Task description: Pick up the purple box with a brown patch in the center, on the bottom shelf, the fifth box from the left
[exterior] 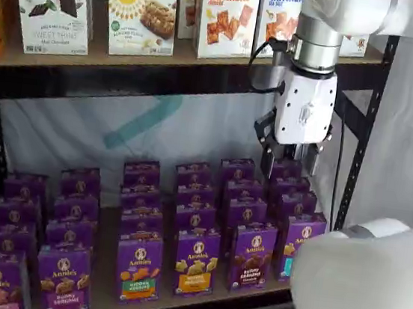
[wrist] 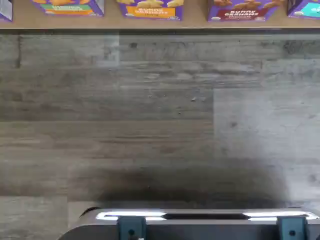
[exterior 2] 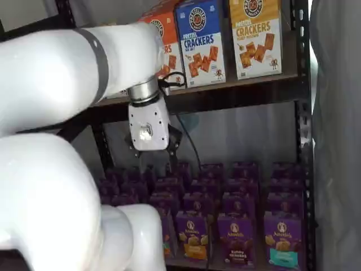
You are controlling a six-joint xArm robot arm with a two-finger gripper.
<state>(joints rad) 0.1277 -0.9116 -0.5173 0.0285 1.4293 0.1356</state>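
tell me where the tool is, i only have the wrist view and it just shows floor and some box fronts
observer: in a shelf view the tool hangs just below the cracker shelf, above the back rows of purple cartons.
operator: is it holding anything
observer: no, a gap shows between its fingers and nothing is in it.
operator: what's behind the purple box
observer: the purple box stands in the front row on the bottom shelf, with more cartons lined up behind it.

Small upright purple Annie's carton with dark brown band stands at the front edge of the light wooden bottom shelf, front row, untouched.
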